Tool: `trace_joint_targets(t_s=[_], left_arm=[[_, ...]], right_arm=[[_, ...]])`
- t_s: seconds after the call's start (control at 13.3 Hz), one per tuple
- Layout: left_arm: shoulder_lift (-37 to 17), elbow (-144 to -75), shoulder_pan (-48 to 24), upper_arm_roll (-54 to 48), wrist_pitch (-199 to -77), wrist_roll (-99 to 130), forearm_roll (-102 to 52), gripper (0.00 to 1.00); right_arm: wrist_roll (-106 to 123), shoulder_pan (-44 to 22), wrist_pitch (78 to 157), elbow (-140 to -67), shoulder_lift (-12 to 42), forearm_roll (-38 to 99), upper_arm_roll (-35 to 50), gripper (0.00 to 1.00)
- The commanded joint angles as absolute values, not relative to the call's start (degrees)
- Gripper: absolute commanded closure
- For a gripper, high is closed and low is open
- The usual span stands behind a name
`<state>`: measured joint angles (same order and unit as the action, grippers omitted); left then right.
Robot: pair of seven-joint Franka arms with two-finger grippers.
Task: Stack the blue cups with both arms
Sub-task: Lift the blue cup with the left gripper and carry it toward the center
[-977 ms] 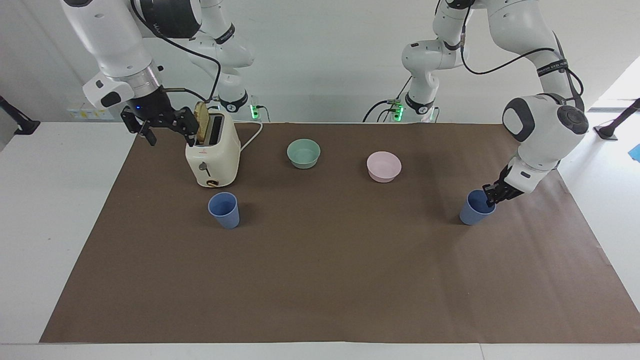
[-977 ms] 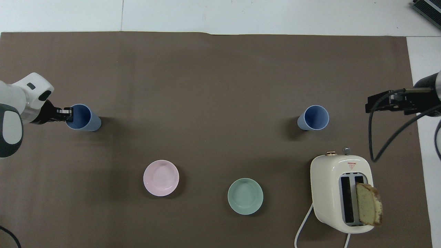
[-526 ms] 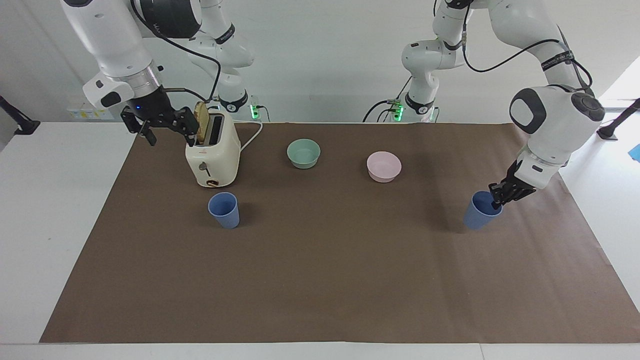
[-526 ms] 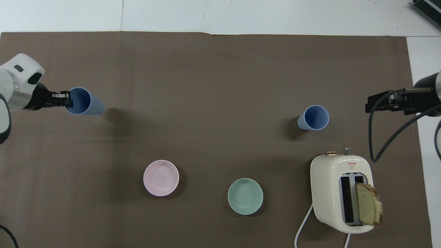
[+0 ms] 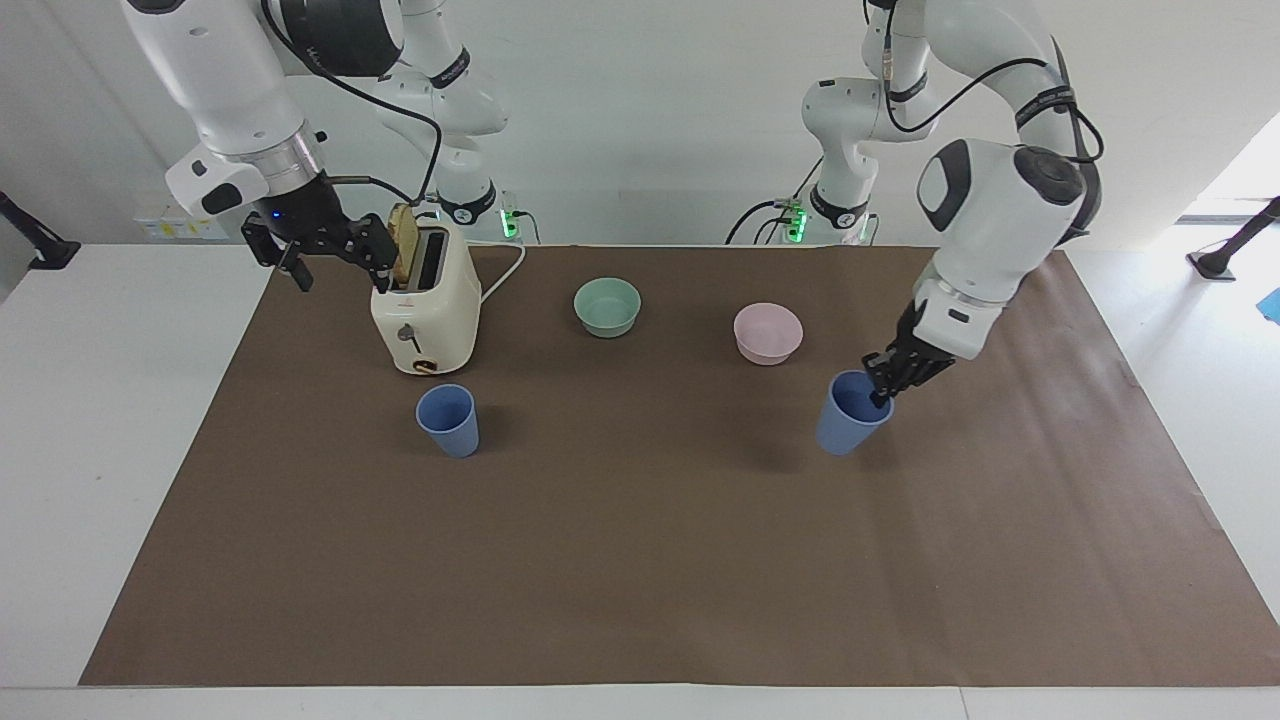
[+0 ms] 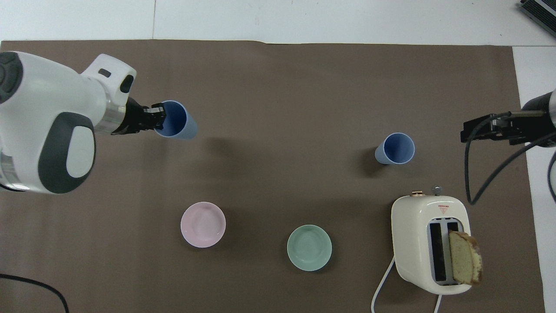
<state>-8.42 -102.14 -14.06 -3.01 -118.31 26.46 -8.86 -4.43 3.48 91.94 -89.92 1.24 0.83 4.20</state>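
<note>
One blue cup (image 5: 846, 418) (image 6: 179, 126) hangs tilted a little above the brown mat (image 5: 640, 560), pinched at its rim by my left gripper (image 5: 880, 393) (image 6: 160, 121), which is shut on it. It is over the mat near the pink bowl (image 5: 767, 333). The other blue cup (image 5: 448, 420) (image 6: 395, 148) stands upright on the mat, just in front of the toaster (image 5: 425, 310). My right gripper (image 5: 335, 262) (image 6: 471, 132) waits open and empty in the air beside the toaster, over the mat's edge at the right arm's end.
The cream toaster (image 6: 430, 243) has a slice of bread (image 6: 464, 257) sticking out of a slot, and its white cord runs toward the robots. A mint-green bowl (image 5: 607, 306) (image 6: 309, 248) and the pink bowl (image 6: 203, 224) sit nearer to the robots than the cups.
My left gripper has lifted its blue cup off the mat and carried it from the left arm's end toward the middle. The right arm has not moved.
</note>
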Motion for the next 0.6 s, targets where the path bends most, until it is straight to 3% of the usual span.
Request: trace_joint_targets(t_s=[0.0, 0.53], left_arm=[[-9.22, -101.69, -21.06, -1.93, -121.0, 34.77, -8.79, 1.0], [-16.33, -101.69, -29.95, -1.85, -128.66, 39.54, -6.42, 1.0]], right_arm=[[-5.19, 4.22, 92.02, -90.53, 0.53, 1.85, 4.66, 0.0], [-5.19, 4.22, 92.02, -90.53, 0.53, 1.85, 4.66, 0.0]])
